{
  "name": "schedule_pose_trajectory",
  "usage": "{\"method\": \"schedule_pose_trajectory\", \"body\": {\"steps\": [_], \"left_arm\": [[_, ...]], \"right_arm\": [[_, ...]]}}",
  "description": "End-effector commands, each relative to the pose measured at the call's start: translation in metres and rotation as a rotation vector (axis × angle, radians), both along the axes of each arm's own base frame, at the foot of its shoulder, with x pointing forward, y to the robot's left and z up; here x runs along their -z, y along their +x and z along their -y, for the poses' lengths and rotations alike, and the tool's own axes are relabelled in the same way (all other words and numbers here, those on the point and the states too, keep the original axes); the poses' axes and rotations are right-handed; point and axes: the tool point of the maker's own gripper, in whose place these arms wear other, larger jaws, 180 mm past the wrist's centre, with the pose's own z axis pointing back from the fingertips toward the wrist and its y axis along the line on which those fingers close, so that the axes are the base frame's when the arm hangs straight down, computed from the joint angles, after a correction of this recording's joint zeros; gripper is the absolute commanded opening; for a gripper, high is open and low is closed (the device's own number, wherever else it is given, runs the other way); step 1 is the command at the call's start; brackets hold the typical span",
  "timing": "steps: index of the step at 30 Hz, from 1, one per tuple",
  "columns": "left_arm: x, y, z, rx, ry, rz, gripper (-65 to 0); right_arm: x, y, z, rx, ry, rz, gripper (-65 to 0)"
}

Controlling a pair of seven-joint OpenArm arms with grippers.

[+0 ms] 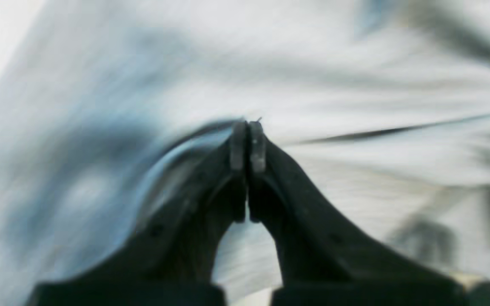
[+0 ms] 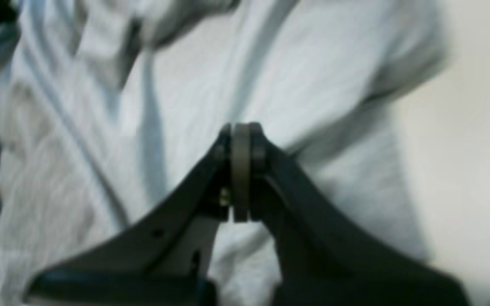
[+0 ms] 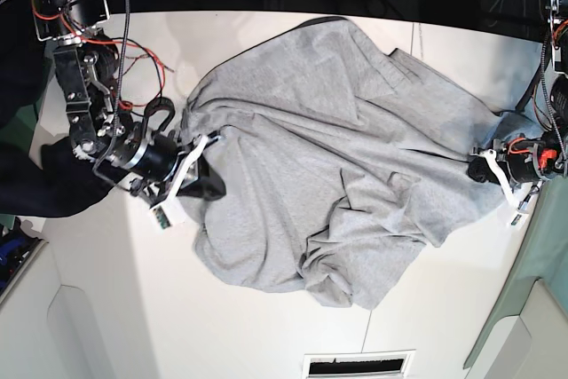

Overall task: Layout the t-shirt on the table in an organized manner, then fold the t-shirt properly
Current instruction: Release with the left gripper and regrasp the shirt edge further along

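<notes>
Moving above the t-shirt (image 3: pixel 328 148), the left jaws (image 1: pixel 247 146) and right jaws (image 2: pixel 240 146) are both shut but empty over the cloth, which lies rumpled across the table (image 3: pixel 266 326). Layout looks under way; next, the bunched folds between the jaws need pulling flat before any folding.

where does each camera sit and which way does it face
Left wrist: behind the left gripper, looking along its shut fingers onto blurred t-shirt cloth.
Right wrist: behind the right gripper, jaws shut, facing grey shirt folds with white table beside them.
Base: overhead, looking down on the table with the shirt spread crumpled; both arms show at its sides.
Shared: all three views show the t-shirt; the base view also shows both grippers at its edges.
</notes>
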Motion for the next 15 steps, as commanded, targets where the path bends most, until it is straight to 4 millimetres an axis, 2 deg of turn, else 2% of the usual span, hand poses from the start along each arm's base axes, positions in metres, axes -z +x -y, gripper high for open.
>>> {"method": "schedule_pose_trajectory", "body": {"steps": [1, 4, 7, 9, 10, 13, 15], "left_arm": [[-0.023, 0.010, -0.002, 0.013, -0.029, 0.056, -65.0], [-0.032, -0.005, 0.020, 0.042, -0.144, 0.037, -65.0], [-0.029, -0.030, 0.040, 0.091, -0.203, -0.018, -65.0], [-0.028, -0.044, 0.054, 0.107, -0.255, -0.029, -65.0], [-0.026, -0.051, 0.060, 0.117, -0.273, -0.036, -61.7], [-0.015, -0.079, 0.075, 0.151, -0.291, -0.090, -41.8], [-0.009, -0.095, 0.080, 0.161, -0.295, -0.119, -33.7]], "right_arm": [[-0.022, 0.020, 0.010, 0.048, 0.025, 0.063, -65.0], [-0.035, 0.042, 0.038, 0.164, 0.010, 0.093, -65.0], [-0.030, 0.058, 0.064, 0.252, -0.066, 0.087, -57.5], [-0.023, 0.064, 0.070, 0.267, -0.079, 0.072, -55.0], [-0.018, 0.065, 0.071, 0.273, -0.076, 0.061, -53.4], [-0.001, 0.064, 0.078, 0.294, -0.073, 0.024, -47.2], [0.010, 0.061, 0.081, 0.306, -0.069, 0.003, -43.8]]}}
